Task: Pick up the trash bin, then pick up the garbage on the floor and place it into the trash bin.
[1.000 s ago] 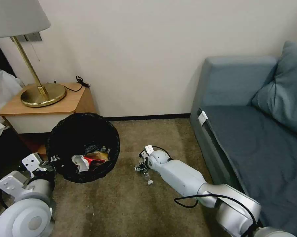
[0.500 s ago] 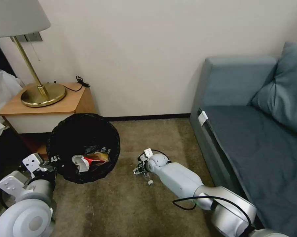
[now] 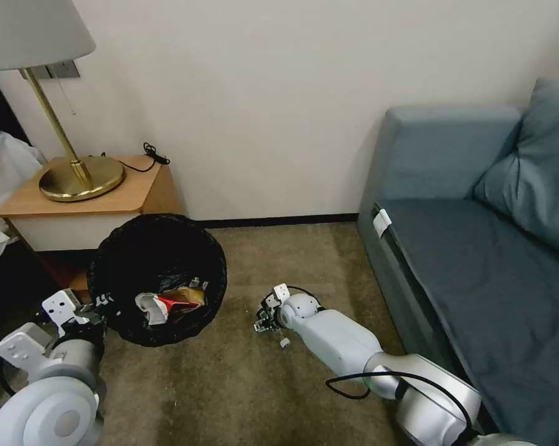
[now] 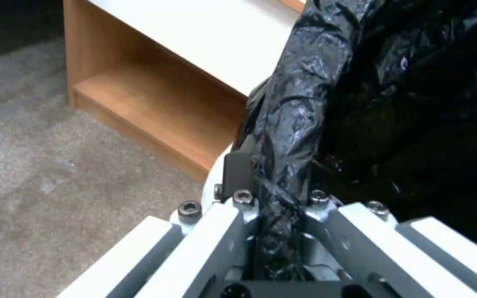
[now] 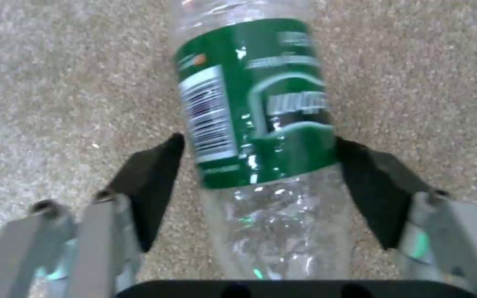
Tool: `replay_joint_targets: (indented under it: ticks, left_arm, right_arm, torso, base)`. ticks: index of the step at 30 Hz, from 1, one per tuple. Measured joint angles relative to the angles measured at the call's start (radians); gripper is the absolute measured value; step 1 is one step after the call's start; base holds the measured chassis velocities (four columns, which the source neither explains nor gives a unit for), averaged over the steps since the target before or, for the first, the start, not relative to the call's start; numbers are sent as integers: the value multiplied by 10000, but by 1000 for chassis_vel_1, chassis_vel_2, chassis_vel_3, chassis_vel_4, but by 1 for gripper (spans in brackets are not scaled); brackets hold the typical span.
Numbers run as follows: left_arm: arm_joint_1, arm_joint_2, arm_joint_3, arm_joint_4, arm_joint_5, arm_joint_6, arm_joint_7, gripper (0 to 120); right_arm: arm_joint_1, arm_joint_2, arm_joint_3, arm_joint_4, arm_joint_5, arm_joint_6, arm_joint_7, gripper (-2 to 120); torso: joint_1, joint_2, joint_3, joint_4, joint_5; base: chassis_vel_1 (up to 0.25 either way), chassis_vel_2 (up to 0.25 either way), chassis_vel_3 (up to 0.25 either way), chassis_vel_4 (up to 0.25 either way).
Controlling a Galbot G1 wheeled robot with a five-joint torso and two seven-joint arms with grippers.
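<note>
The trash bin [image 3: 158,248], lined with a black bag [image 4: 299,103], hangs tilted at the left. My left gripper [image 3: 100,302] [image 4: 274,186] is shut on its near rim. Inside lie pieces of garbage [image 3: 171,300]: a red-and-white packet, tan paper and a wrapper. On the carpet in the middle lies a clear bottle [image 5: 255,107] with a green label; its white cap [image 3: 284,342] pokes out beside my right gripper [image 3: 267,321] [image 5: 258,140]. The black fingertips [image 5: 158,165] stand on both sides of the label.
A wooden nightstand [image 3: 75,198] [image 4: 155,111] with a brass lamp [image 3: 75,176] stands behind the bin. A blue-grey sofa [image 3: 478,248] fills the right side. The wall and baseboard [image 3: 279,220] close the back. Open carpet [image 3: 217,384] lies in front.
My right arm has shifted slightly over the bottle, and the gripper has come down to the carpet. The bin and left arm have held still.
</note>
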Motion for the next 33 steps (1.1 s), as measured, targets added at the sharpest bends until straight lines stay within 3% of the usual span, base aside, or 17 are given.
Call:
replay_joint_targets:
  ticks: [2,6,13,18,22,24,29,33]
  left_arm:
    - [7,12,-3,-16,-1,-1,-2,1]
    - [43,68,-32,-59,-12,0,-13,1]
    - [28,100,-46,-71,-21,0,-41,1]
    - [-11,117,-46,-71,-34,0,-62,1]
    - [-13,151,-54,-57,-48,0,-67,1]
    - [-52,218,-51,20,-73,0,-75,1]
    - [-101,313,-3,137,-86,-4,-103,1]
    - [-129,452,24,249,-116,-4,-145,1]
  right_arm:
    - [-14,-2,20,-4,-8,5,-18,68]
    - [-123,-119,40,52,-39,105,-117,48]
    - [-134,-215,216,176,-62,149,-207,30]
    - [-9,-830,806,1171,565,145,98,19]
    - [-10,-1237,1241,2066,951,124,420,19]
    - [-67,-1860,2045,3506,1124,166,900,19]
    - [-96,-2485,3239,4932,1014,465,1271,19]
    - [-97,-3166,4472,6052,623,1374,1060,19]
  torso:
    - [0,0,0,0,0]
    - [-1,0,-1,-2,1]
    - [-1,0,0,2,2]
    - [0,0,1,-1,2]
    - [0,0,1,0,2]
    - [0,0,1,-1,4]
    - [0,0,0,0,3]
    - [0,0,0,-5,4]
  base:
    - [0,0,0,0]
    - [0,0,0,0]
    - [0,0,0,0]
    - [0,0,0,0]
    - [0,0,0,0]
    - [0,0,0,0]
    - [0,0,0,0]
    - [0,0,0,0]
